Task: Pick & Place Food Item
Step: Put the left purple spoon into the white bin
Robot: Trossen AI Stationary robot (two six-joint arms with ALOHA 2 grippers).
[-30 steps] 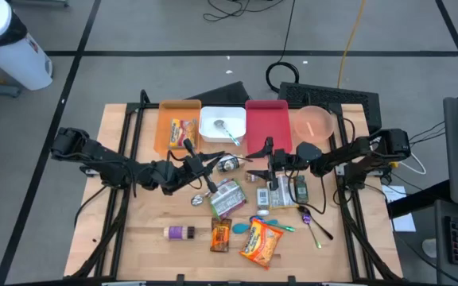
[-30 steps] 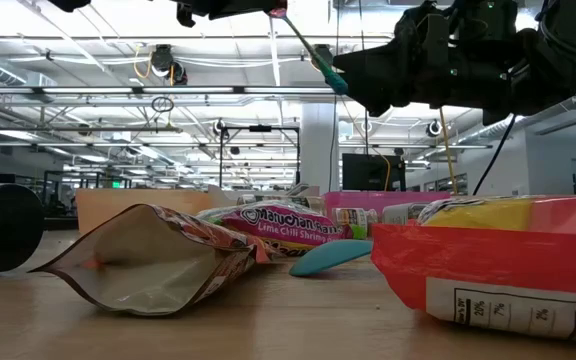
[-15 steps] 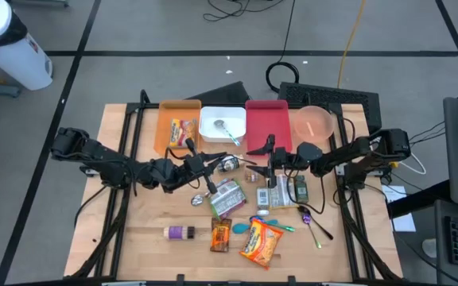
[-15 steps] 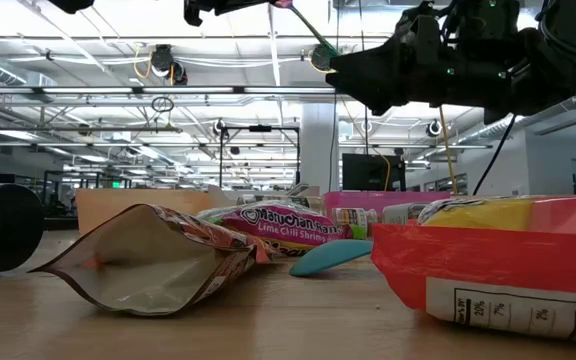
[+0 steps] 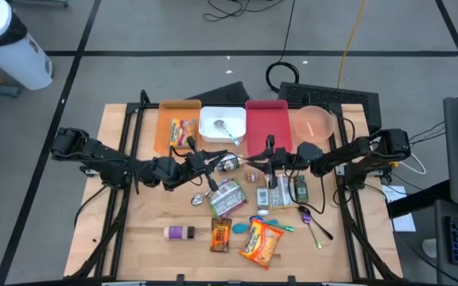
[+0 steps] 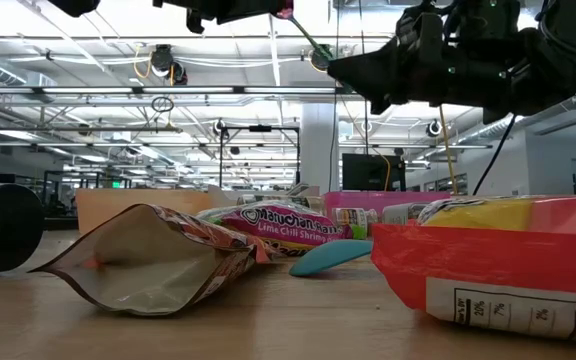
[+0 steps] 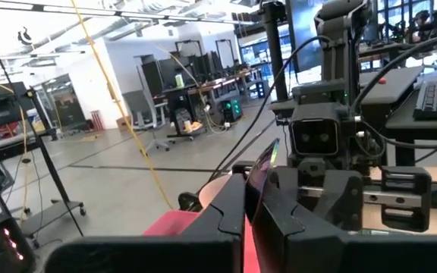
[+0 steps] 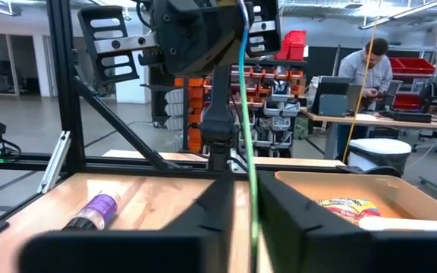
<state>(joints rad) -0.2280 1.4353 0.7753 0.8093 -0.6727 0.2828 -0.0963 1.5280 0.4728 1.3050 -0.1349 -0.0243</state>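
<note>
**Claw state.** The left claw (image 5: 207, 161) is closed down narrow on one end of a thin green utensil (image 8: 245, 114). In the left wrist view the utensil shows as a slim strip pinched between the two dark fingers (image 7: 230, 208). The right claw (image 5: 259, 164) is also narrow, its fingers (image 8: 218, 205) drawn in around the other end of the same utensil.

**Position of the item.** The utensil is held clear of the table (image 5: 133, 238), above its middle, and spans the short gap between the two claws. In the low view it runs as a slanted line from the left claw (image 6: 268, 8) down to the tip of the right claw (image 6: 340, 68). It is just in front of the red tray (image 5: 266, 111) and well above the packets lying on the table.

**Limits of view.**
- In the high view the utensil cannot be picked out from the claws and the clutter beneath.
- The utensil's head is hidden, so its type cannot be told.
- The low view cuts off both arms at the picture's top.
- The noodle packet (image 6: 278, 225) and the foil pouch (image 6: 158, 260) block the items behind them.
</note>
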